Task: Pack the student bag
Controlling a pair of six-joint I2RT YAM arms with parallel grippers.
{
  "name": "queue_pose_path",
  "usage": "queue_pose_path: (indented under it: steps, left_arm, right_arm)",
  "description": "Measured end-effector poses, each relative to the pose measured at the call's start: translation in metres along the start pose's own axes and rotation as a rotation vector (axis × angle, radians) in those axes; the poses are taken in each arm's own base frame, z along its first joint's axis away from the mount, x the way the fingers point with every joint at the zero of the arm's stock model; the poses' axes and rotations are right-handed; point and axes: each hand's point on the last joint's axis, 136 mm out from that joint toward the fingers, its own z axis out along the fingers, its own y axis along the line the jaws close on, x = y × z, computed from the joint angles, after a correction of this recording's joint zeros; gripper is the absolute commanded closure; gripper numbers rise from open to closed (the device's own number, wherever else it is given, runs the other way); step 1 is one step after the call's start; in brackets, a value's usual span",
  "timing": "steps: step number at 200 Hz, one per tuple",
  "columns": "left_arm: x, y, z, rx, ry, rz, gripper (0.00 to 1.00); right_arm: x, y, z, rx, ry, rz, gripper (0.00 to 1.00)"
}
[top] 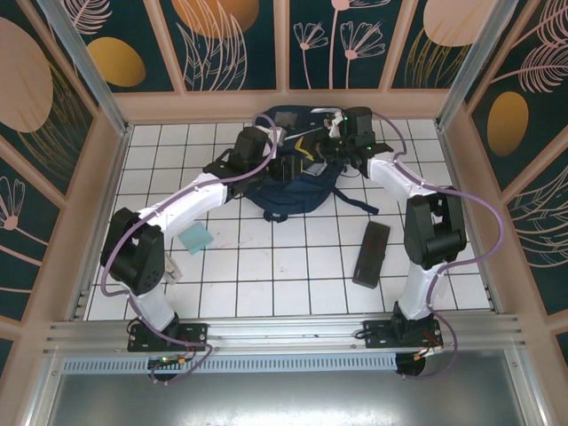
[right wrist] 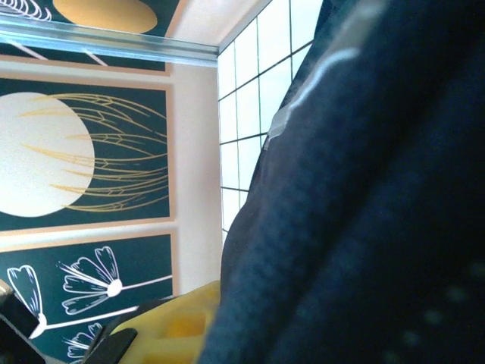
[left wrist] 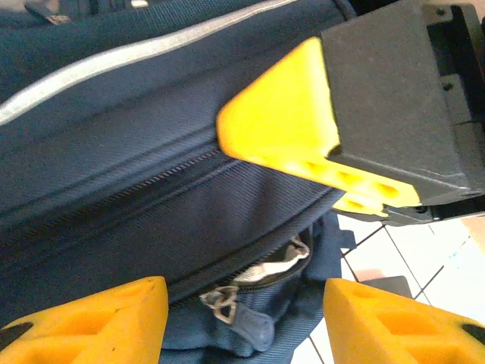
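The white tiled table [top: 266, 293] is carrying everything, with patterned walls closing it in on 3 sides. The student bag [top: 297, 182] is lying at the far middle of the table, close to the back wall, its navy fabric slumping and its dark straps trailing toward the near edge. Both arms are reaching in over it, 1 from each side.

The right gripper [top: 344, 140] is sitting at the bag's far right upper part. Its jaws are standing narrow and are pinching a fold of the bag's fabric; in the left wrist view 1 of its yellow fingers [left wrist: 280, 114] is pressing against the cloth beside a white reflective stripe [left wrist: 114, 64].

The left gripper [left wrist: 244, 296] is hovering just above the bag's left side. Its 2 yellow fingers [left wrist: 98, 322] are standing well apart, with nothing between them but the bag below.

A black case [top: 371, 253] is lying on the tiles near the right arm, well apart from the bag. A small light blue item [top: 195, 238] is lying beside the left arm. A metal zip pull [left wrist: 222, 303] is hanging at the bag's lower pocket.
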Motion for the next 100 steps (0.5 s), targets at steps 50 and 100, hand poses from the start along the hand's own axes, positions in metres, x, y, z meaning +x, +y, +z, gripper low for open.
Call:
queue_pose_path:
  steps: [50,100]
  left_arm:
    - [0.011,0.0,0.018,-0.068,0.018,-0.012,0.48]
    - [0.036,0.016,0.021,-0.136,0.084,-0.013,0.5]
  right_arm:
    - [-0.003,-0.001,0.001,0.001,-0.027,0.031,1.0]
    - [-0.004,-0.003,-0.001,0.018,-0.038,0.036,1.0]
